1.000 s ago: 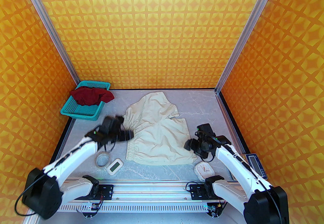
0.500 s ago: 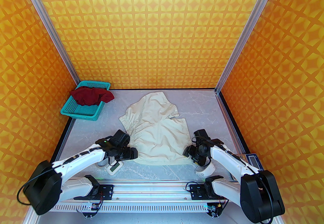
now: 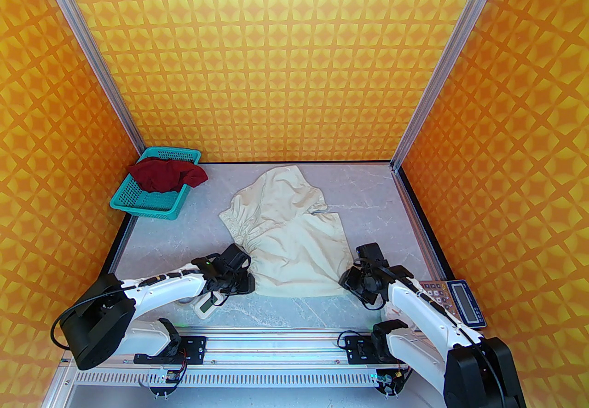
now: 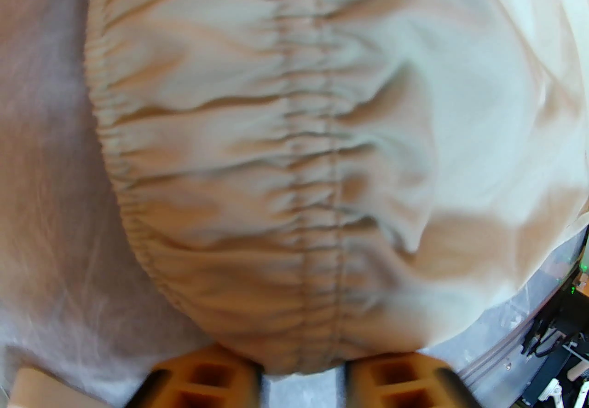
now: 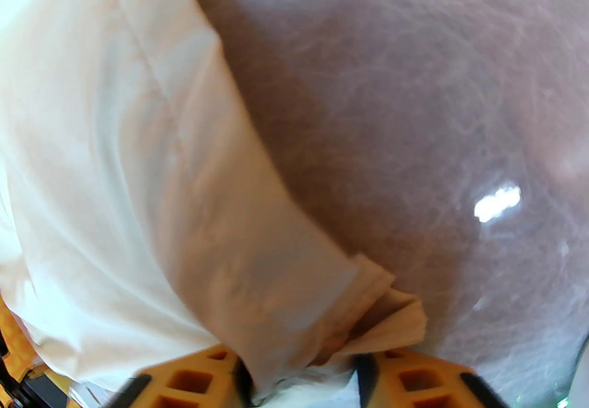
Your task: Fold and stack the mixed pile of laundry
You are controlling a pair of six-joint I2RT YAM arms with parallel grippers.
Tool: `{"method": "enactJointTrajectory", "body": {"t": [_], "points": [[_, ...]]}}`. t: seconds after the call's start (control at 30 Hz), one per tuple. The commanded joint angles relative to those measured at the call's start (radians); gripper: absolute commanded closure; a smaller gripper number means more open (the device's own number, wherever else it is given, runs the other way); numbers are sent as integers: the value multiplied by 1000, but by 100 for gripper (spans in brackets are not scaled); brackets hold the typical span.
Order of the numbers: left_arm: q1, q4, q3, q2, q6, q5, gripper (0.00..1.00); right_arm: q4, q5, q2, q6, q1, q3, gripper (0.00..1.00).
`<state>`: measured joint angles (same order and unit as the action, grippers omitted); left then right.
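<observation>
Left gripper (image 4: 303, 381) pinches the gathered elastic corner of the cream off-white cloth garment (image 3: 287, 231), which spreads ahead of it; right gripper (image 5: 299, 378) clamps the plain hemmed corner. Judged best: lift both corners level, with the near edge taut between them.

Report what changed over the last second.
The left gripper swung from the cream garment's left edge to its near-left corner and closed on the gathered band. The right gripper shifted slightly nearer and now pinches the near-right corner. The garment's near-left corner drew inward. The red T-shirt and teal basket stayed put.
</observation>
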<state>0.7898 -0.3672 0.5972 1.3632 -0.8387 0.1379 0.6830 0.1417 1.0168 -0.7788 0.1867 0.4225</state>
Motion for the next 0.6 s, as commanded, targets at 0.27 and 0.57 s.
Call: {"method": "enactJointTrajectory", "body": {"t": [0.27,0.57], "points": [[-34,-88,93,-279,96,-156,100,99,-129,54,162,-7,354,100],[-334,-174,460,-16,230,-31,100,-70,-91,433,192,-2,810,100]]}}
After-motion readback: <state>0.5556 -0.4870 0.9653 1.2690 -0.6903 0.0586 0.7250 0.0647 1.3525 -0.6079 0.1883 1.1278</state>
